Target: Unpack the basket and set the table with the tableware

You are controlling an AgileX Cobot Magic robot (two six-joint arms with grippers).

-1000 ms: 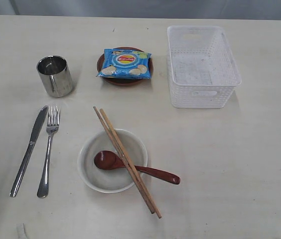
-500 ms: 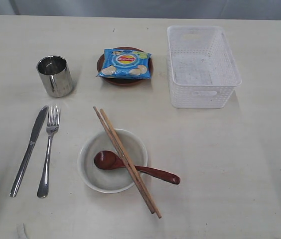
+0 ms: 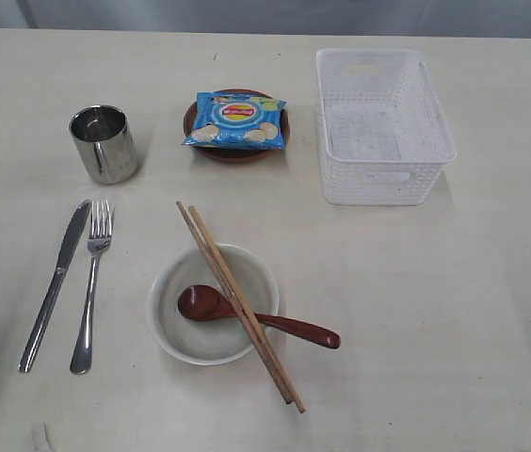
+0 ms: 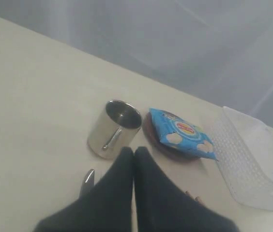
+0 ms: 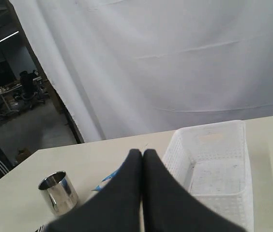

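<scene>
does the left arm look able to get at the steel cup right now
Probably yes: the steel cup stands upright on the left of the table with nothing touching or covering it. The left end effector is shut, so it would have to open first.

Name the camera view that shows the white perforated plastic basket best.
The exterior view: the white perforated plastic basket is whole, unobstructed, its inside empty. The left wrist view crops the basket at the frame edge; in the right wrist view the right gripper covers part of it.

Shiny steel cup (image 3: 104, 143), perforated plastic basket (image 3: 384, 127)
</scene>
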